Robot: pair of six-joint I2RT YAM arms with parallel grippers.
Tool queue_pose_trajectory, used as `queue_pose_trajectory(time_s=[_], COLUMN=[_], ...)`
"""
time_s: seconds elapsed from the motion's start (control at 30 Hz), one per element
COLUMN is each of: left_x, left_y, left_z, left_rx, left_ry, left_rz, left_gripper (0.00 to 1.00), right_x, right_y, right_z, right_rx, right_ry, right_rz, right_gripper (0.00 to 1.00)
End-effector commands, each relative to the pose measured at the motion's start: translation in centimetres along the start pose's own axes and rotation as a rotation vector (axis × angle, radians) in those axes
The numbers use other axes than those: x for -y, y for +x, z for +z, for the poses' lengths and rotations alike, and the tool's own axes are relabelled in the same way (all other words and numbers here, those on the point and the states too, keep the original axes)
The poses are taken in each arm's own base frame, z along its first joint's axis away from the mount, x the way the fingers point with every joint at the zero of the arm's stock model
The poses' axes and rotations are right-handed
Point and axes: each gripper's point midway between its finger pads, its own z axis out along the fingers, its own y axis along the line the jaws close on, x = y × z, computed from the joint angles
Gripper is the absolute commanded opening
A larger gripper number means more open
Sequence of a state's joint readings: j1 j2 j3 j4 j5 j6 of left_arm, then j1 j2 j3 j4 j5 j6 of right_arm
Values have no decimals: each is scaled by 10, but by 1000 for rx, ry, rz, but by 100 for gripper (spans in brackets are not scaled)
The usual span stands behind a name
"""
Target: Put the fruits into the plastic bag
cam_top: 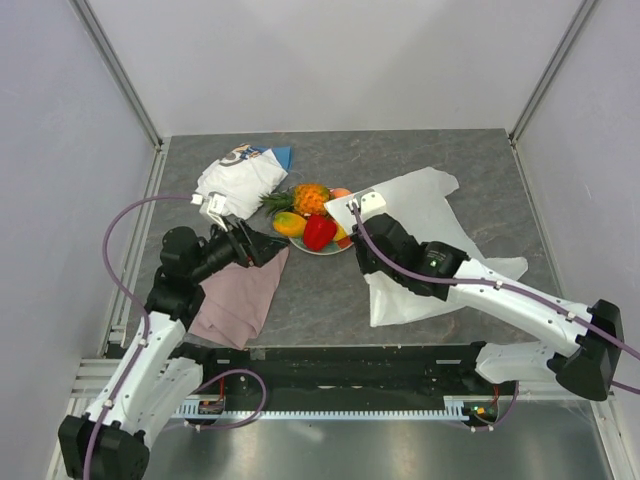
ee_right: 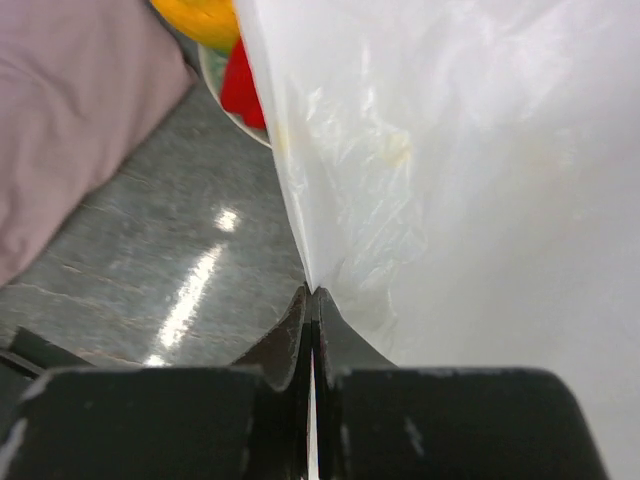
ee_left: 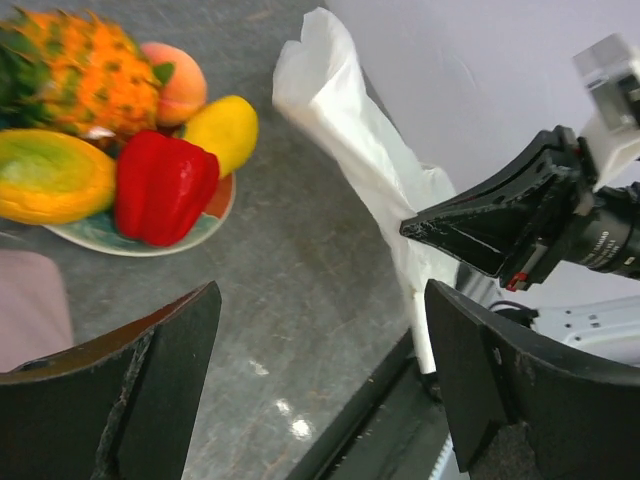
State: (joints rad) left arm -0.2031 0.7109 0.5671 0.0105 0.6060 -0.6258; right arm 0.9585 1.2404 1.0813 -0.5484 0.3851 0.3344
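The right claw point(ee_right: 312, 297) pinches shut on an edge of the plastic bag point(cam_top: 425, 205), which hangs above the tabletop point(cam_top: 400, 150) at three o'clock of the plate point(cam_top: 327, 250) bearing the fruits point(cam_top: 310, 200); the left claw point(ee_left: 320, 300) gapes wide at eight o'clock.

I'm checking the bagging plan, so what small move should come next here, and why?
Probably bring the two pincers together: the right one is shut on the edge of the plastic bag, so the left can grip it too. The left pincer is open and empty, and the fruits sit on the plate.
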Motion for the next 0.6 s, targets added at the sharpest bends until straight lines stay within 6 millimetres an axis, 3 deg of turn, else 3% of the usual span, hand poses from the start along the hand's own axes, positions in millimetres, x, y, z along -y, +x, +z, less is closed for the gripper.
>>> queue_pose_trajectory(time_s=[0.0,0.1,0.2,0.57], left_x=[26,30,35,7], left_y=[4,15,22,57], left_z=[15,24,32,58], left_rx=[13,-5,-15,-129], left_ry=[130,155,178,100], left_rz=[-103,-129,-128,-155], left_gripper=[91,98,99,99], right_x=[-34,-56,-75,-114], right_y=[-6,-5,-4,-12], right_z=[-2,3,6,-3], right_rx=[27,41,48,95], right_ry=[-103,-151,-186,-310], right_rz=[71,89,82,93], right_gripper=[0,0,0,0])
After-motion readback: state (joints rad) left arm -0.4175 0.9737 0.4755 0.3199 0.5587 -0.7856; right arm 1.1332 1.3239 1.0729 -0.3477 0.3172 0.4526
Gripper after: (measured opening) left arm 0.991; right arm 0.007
